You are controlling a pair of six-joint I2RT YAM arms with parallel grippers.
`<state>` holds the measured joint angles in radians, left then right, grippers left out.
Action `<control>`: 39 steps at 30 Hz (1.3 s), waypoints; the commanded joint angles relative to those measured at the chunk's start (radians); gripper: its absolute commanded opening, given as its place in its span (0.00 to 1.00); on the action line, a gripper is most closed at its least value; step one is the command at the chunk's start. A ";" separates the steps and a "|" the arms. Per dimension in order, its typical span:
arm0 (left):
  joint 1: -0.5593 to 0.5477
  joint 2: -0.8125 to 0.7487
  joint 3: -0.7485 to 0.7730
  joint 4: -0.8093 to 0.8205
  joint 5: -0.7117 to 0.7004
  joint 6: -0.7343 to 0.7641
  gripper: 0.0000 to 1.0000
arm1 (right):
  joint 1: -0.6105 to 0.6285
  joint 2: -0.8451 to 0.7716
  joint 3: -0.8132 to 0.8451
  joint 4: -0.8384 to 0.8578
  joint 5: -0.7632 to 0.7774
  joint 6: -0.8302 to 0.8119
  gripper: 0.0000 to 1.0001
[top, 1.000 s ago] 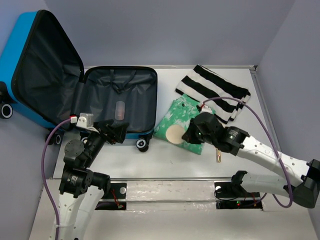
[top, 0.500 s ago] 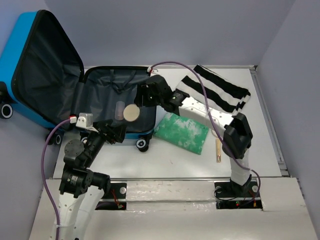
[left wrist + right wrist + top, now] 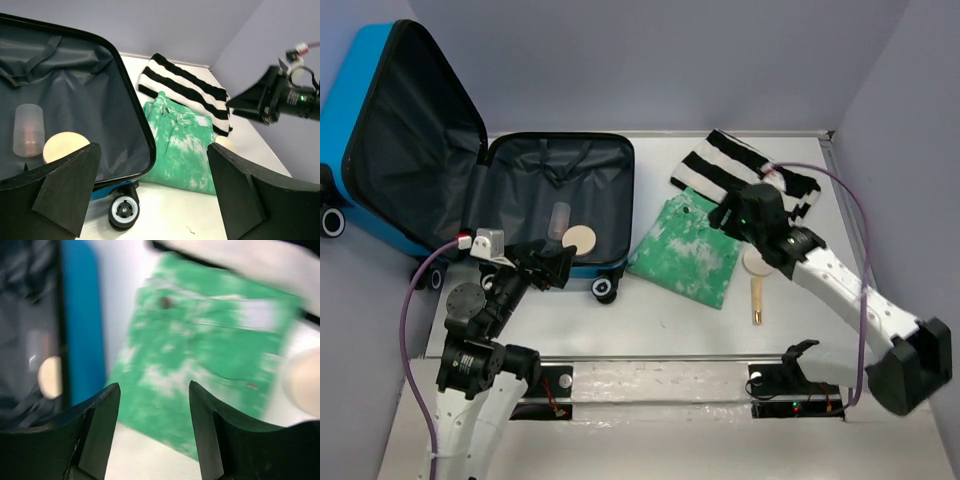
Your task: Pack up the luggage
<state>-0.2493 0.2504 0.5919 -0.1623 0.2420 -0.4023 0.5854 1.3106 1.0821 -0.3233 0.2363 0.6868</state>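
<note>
Luggage (image 3: 355, 110), a small bright blue hard-shell suitcase with dark grey fabric lining, lies open at the left of the white table. Its lid leans up against the wall and its lower half lies flat. Inside the flat half, a translucent plastic bottle (image 3: 560, 218) and a round beige disc (image 3: 580, 239) rest just beside each other on the lining.

The right gripper (image 3: 151, 390) hovers over a folded green-and-white tie-dye garment (image 3: 685, 255) near the case's wheeled edge, jaws apart and holding nothing. The left gripper (image 3: 154, 150) waits at the case's near rim, jaws wide apart and also empty.

A folded black-and-white striped garment (image 3: 745, 175) touches the green one's far side. A cream round disc (image 3: 756, 262) and a short wooden stick (image 3: 757, 300) lie to the green garment's right; whether the two are joined cannot be told.

Packing appears partly done, with some small items stowed and the clothes outside. The step in hand looks like reaching for the next item, probably the green garment or the cream disc. That calls for lowering, closing firmly on a fold, then lifting high enough to clear the case's rim.
</note>
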 commanded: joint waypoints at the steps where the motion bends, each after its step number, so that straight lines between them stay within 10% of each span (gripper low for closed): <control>1: -0.021 -0.031 0.017 0.044 0.011 -0.004 0.99 | -0.148 -0.227 -0.322 -0.123 0.067 0.160 0.63; 11: -0.054 -0.098 0.022 0.030 -0.029 -0.004 0.99 | -0.265 -0.252 -0.470 -0.390 0.141 0.240 0.54; 23: -0.087 -0.168 0.025 0.021 -0.055 -0.006 0.99 | -0.265 -0.084 -0.468 -0.330 0.006 0.211 0.51; 30: -0.099 -0.175 0.029 0.014 -0.070 -0.006 0.99 | -0.265 -0.083 -0.470 -0.307 -0.018 0.195 0.17; 39: -0.102 -0.163 0.028 0.012 -0.072 -0.009 0.99 | -0.210 -0.318 -0.322 -0.335 -0.212 0.175 0.11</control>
<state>-0.3477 0.0860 0.5919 -0.1799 0.1734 -0.4034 0.3233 1.0576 0.6384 -0.7074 0.1543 0.8635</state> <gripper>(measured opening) 0.990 0.219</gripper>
